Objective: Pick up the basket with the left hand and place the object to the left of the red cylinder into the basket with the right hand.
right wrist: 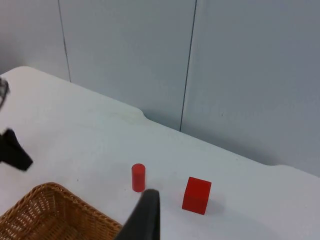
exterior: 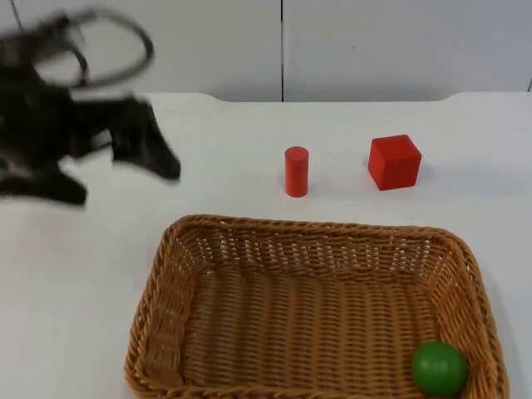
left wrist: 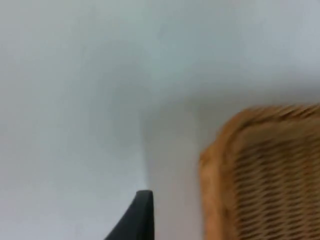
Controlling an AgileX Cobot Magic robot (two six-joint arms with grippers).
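A: Status on the basket [exterior: 316, 307]?

B: Woven wicker, tan, rectangular with rounded corners, sitting flat on the white desk [exterior: 75, 283] at the near side. Green ball [exterior: 439, 367] lies inside, in the near right corner, touching the wall.

A: The red things?

B: Red cylinder [exterior: 296, 171] stands upright behind the basket's far rim, apart from it. Smooth, matte. Red cube [exterior: 394, 162] to its right, well apart, turned slightly. Grey partition wall [exterior: 374, 50] behind both.

A: Grippers?

B: Left gripper [exterior: 154, 154] hangs over the desk off the basket's far left corner, blurred in the top view. It's open. Not on the basket.

A: Left wrist view?

B: Shows the basket's rounded corner [left wrist: 260, 170] close up, weave and braided rim blurred, plus bare desk [left wrist: 75, 100] beside it and one black fingertip [left wrist: 137, 217].

A: Right side?

B: Right wrist view looks from high over the desk [right wrist: 75, 130]: cylinder [right wrist: 138, 177], cube [right wrist: 196, 195], the basket's corner [right wrist: 55, 212], wall panels [right wrist: 125, 55]. One black fingertip [right wrist: 145, 215] of the right gripper; spacing can't be told. Ball is seen from the top view.
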